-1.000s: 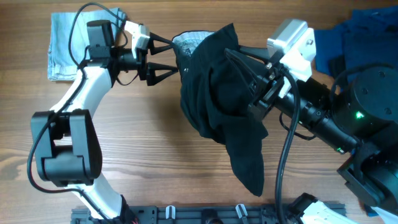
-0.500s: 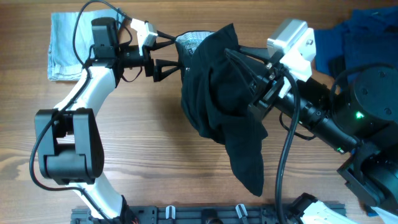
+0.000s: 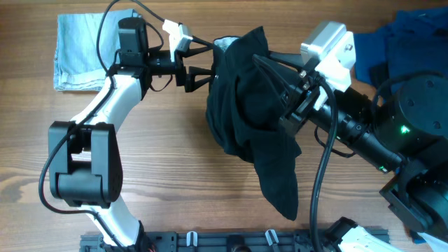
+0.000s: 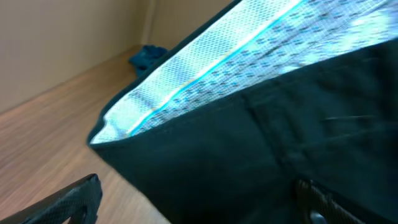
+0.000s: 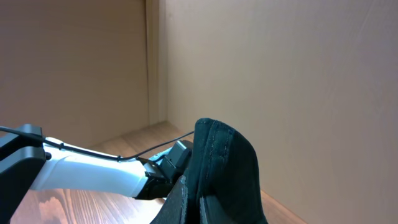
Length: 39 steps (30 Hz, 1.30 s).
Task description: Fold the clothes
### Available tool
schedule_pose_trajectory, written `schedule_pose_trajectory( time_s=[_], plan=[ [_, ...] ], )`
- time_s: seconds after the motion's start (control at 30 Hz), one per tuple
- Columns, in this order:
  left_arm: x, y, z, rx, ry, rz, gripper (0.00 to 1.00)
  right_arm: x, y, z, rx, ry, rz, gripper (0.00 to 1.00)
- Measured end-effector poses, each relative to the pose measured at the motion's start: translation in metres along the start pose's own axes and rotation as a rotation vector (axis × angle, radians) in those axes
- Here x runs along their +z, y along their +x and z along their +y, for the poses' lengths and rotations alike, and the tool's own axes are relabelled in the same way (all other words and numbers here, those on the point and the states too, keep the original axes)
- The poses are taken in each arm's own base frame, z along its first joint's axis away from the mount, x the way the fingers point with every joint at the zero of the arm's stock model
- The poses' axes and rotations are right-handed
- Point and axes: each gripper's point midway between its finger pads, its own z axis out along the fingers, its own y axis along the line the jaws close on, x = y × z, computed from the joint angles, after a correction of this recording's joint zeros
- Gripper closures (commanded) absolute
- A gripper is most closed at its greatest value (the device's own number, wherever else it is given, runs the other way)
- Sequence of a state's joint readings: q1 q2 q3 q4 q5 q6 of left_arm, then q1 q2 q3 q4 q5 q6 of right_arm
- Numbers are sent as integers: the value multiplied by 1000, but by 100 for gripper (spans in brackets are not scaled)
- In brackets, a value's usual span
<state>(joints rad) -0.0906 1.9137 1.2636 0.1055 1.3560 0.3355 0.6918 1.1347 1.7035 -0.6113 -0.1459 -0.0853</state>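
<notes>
Black shorts (image 3: 241, 136) w/ lt grey mesh waistband (image 4: 249, 56)

The surface (image 3: 175, 182) is a wooden top with light-brown grain running left to right. A pale-blue cloth (image 3: 75, 59), folded flat, lies on its far left corner. A heap of dark-blue and black cloth (image 3: 413, 42) sits bunched on the far right corner. A black rail (image 3: 231, 241) runs along the near edge. Black shorts (image 3: 259, 133) hang over the middle; whether their lower end touches the wood cannot be told.
</notes>
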Motion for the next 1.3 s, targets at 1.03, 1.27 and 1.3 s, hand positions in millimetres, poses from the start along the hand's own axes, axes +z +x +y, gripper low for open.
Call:
schedule_pose_trajectory(
  time_s=[1.03, 1.27, 1.3],
  plan=[
    [-125, -35, 13, -455, -80, -155, 0, -45, -55, 91, -94, -552, -194, 96],
    [-125, -33, 10, -473, -66, -155, 0, -59, -55, 105, -100, -648, -202, 96],
    [-124, -32, 10, -478, -66, -155, 0, -59, -53, 105, -97, -644, -193, 96]
  ],
)
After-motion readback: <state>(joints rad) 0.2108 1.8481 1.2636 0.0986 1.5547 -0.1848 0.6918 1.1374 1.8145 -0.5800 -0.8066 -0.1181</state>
